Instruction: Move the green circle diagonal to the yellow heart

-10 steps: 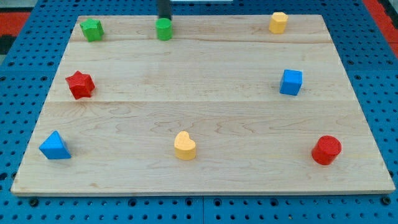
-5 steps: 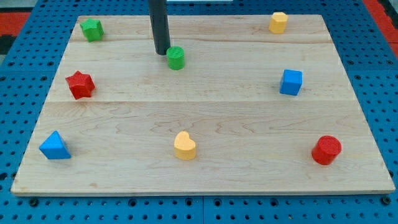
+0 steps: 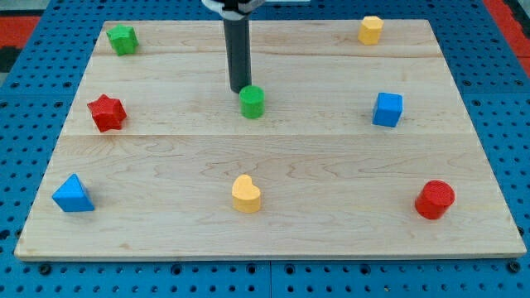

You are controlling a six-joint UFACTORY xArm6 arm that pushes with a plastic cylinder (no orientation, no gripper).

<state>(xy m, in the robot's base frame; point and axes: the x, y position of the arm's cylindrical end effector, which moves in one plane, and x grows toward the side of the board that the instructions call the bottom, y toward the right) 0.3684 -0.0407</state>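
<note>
My tip (image 3: 241, 89) is resting on the table (image 3: 331, 240), just at the upper-left edge of the green circle (image 3: 252, 102), touching or nearly touching it; I cannot tell which. The end effector is a bare dark rod with nothing to clench or release, so it is grasping nothing. The green circle is sitting near the middle of the table, slightly toward the view's top. The yellow heart (image 3: 246, 194) is lying well below it, near the view's bottom edge and almost directly under the circle. A green star-like block (image 3: 122, 39) is occupying the top-left corner, a red star-like block (image 3: 106, 112) is sitting at the view's left, and a blue triangular block (image 3: 73, 194) is lying at the bottom left. A yellow block (image 3: 370, 30) is standing at the top right, a blue cube (image 3: 387, 109) at the right, and a red cylinder (image 3: 434, 199) at the bottom right.
</note>
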